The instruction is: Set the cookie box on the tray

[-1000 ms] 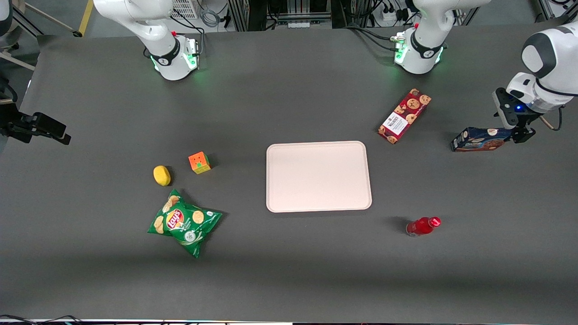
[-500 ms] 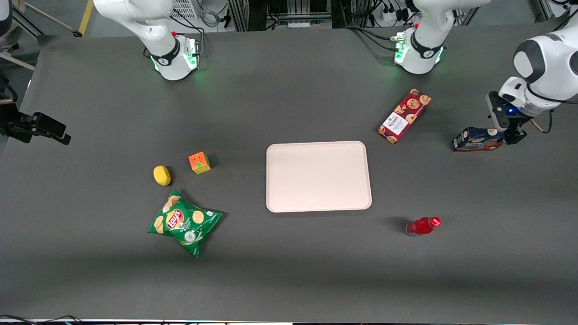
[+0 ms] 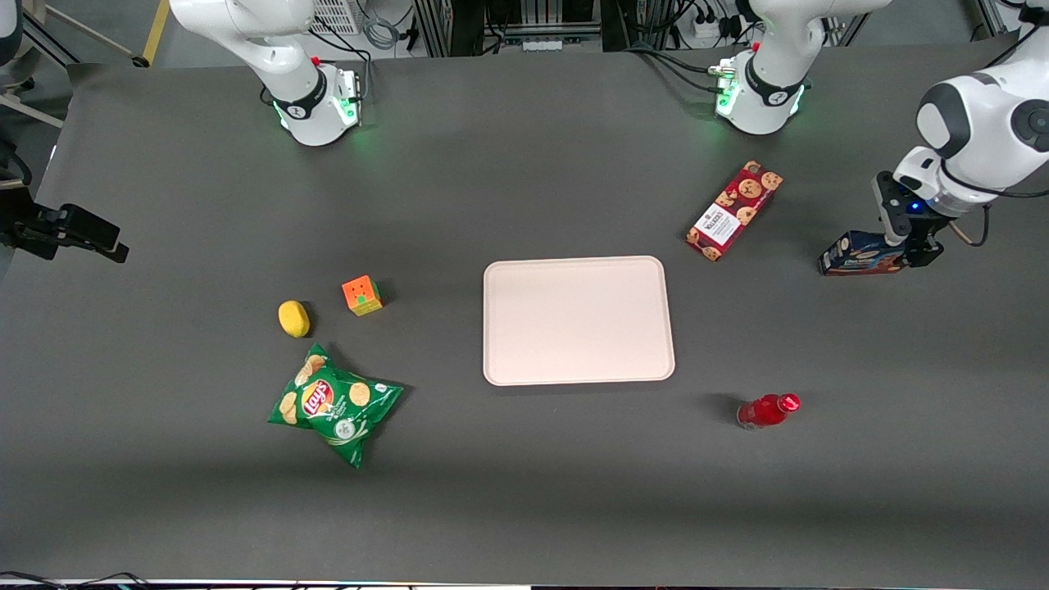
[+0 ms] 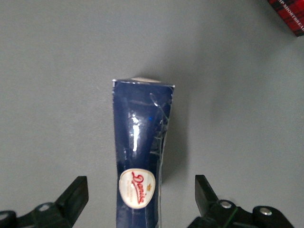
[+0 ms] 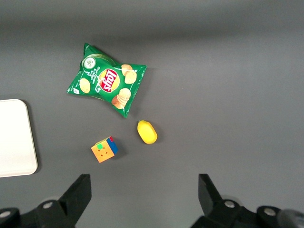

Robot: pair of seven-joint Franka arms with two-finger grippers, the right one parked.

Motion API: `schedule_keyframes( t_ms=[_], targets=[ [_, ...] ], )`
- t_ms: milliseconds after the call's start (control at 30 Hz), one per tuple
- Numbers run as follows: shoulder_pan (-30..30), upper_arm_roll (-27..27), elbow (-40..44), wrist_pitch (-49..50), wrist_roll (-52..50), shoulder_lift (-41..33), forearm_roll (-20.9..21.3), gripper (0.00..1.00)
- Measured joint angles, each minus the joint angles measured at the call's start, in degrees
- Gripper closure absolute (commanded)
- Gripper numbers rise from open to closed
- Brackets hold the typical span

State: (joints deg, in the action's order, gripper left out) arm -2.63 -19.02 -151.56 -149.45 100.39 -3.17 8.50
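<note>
Gripper spread wide, holding nothing, astride the cookie box on the counter, approx. 2 o'clock of tray. Risk: closing off-centre probably (glossy carton) twists it loose.

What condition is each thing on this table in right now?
cookie box: lying on table, not on tray
gripper: open, fingers straddling the cookie box
tray: bare
red box: lying flat
red bottle: capped
chips bag: sealed, lying flat
</note>
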Motion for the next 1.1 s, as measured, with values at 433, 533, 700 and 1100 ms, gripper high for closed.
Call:
schedule_keyframes(
  t_ms=[433,533,700,1100],
  targets=[
    [0.0,0.01,-0.04,-1.21,0.0,1.7,-0.01,0.38],
    [0.0,0.01,-0.04,-1.38,0.0,2.0,-0.16,0.69],
    [0.0,0.02,-0.04,-1.42,0.0,2.21,-0.35,0.98],
    [0.01,0.17,1.32,-1.71,-0.02,2.23,-2.83,1.0]
  ],
)
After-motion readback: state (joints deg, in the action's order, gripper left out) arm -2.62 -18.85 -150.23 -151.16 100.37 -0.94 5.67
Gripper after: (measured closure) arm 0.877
